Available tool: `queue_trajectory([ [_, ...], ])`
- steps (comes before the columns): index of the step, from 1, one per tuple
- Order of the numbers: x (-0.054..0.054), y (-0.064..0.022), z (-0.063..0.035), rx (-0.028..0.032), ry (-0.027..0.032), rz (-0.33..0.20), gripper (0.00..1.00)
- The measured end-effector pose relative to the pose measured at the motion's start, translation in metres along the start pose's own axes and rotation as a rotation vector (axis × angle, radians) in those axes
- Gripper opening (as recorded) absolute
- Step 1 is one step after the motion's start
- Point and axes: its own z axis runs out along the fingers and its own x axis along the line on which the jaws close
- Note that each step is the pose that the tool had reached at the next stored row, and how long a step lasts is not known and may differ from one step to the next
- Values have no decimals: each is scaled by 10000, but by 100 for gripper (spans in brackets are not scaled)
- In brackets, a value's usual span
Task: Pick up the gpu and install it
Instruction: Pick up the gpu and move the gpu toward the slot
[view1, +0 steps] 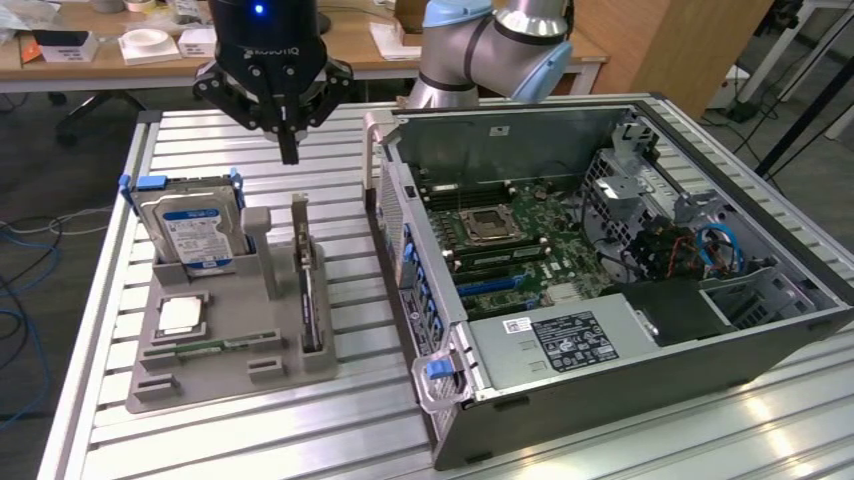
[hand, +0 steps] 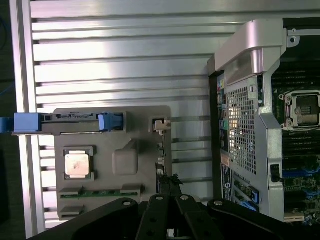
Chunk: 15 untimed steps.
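Note:
The gpu is a thin dark card standing on edge in a slot of the grey holder tray, its metal bracket at the far end. My gripper hangs above the tray's far end, over the card's line and well clear of it, fingers shut with nothing between them. In the wrist view the shut gripper points down at the gpu, seen edge-on along the tray. The open computer case lies at the exterior view's right, with its motherboard exposed.
On the tray also stand a silver hard drive in a blue carrier, a processor chip and a green memory stick. The case wall rises close beside the tray. A slatted metal table carries everything.

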Motion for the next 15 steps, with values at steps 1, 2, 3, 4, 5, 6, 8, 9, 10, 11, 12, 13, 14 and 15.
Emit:
queue_trajectory([
  [1,0,-5,0,0,1,-1,11],
  [2,-1,-10,0,1,1,-1,11],
  [3,-2,-17,0,0,1,0,11],
  [4,-2,-26,0,0,0,0,11],
  [5,-3,-36,0,0,1,-1,11],
  [6,-4,-47,1,0,1,-1,11],
  [8,-5,-63,2,1,1,-1,11],
  [9,-5,-69,3,0,1,-1,11],
  [10,-6,-75,5,1,1,0,11],
  [11,-6,-84,6,1,1,0,11],
  [12,-7,-94,7,0,0,0,11],
  [13,-8,-103,7,1,1,-1,11],
  [14,-8,-112,8,0,1,0,11],
  [15,-9,-121,9,0,1,0,11],
])
